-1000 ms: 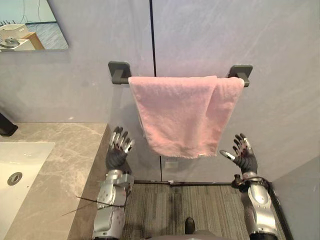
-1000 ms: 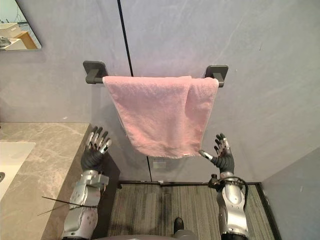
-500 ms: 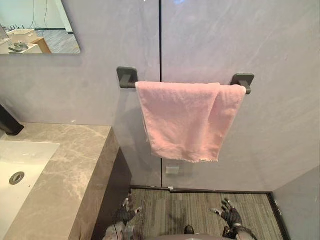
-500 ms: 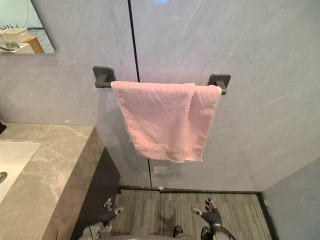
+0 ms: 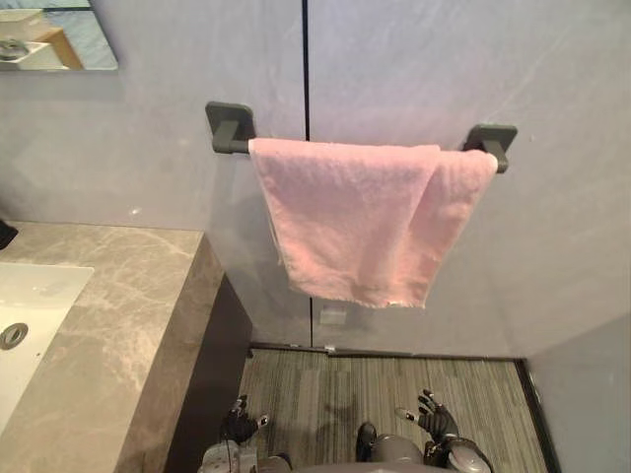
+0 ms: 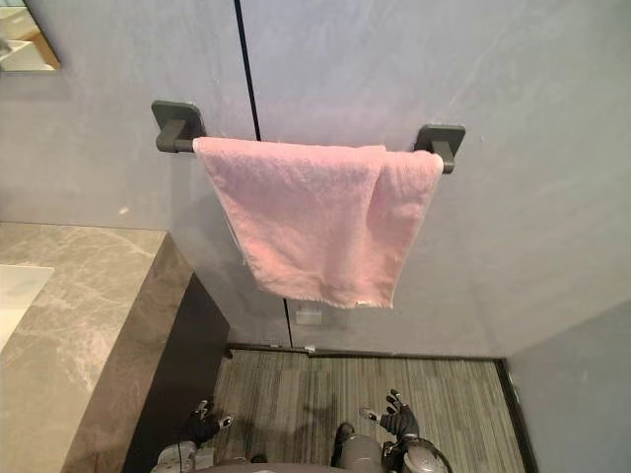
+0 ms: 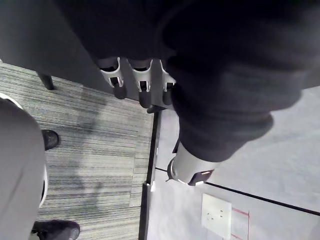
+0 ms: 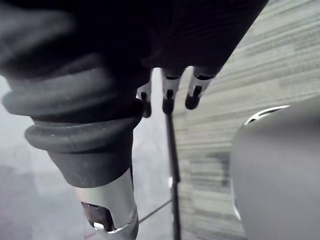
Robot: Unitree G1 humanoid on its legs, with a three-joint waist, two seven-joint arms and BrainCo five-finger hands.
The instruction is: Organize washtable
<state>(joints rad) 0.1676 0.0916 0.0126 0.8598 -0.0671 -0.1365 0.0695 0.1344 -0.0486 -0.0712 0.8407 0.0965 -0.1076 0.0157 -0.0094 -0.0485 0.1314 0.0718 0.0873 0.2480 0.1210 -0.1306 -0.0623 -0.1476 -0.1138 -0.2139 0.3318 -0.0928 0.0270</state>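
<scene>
Grey stone-look wall (image 5: 444, 59) takes up most of what I see from here, split by one dark vertical seam. To the robot's left the veined marble table (image 5: 118, 325) runs up against it, its top bare as far as I can see. Below lies a striped grey carpet floor (image 5: 325, 389). The pink towel (image 5: 345, 217) is draped over the dark rail (image 5: 229, 128), well apart from the table; its right part is doubled over itself and the hem hangs a little uneven. A white sink (image 5: 30, 315) is set into the table, and a corner of a mirror (image 5: 49, 39) shows above it. Both hands hang low by my body, far beneath the towel: the left hand (image 5: 240, 424) and the right hand (image 5: 431, 419) have loose, spread fingers and hold nothing. I'd judge the towel hung, bar tidying. To finish well, bring both hands up to the hem, pinch near each corner and draw outward evenly, so the fold spreads without dragging the cloth off the rail.
</scene>
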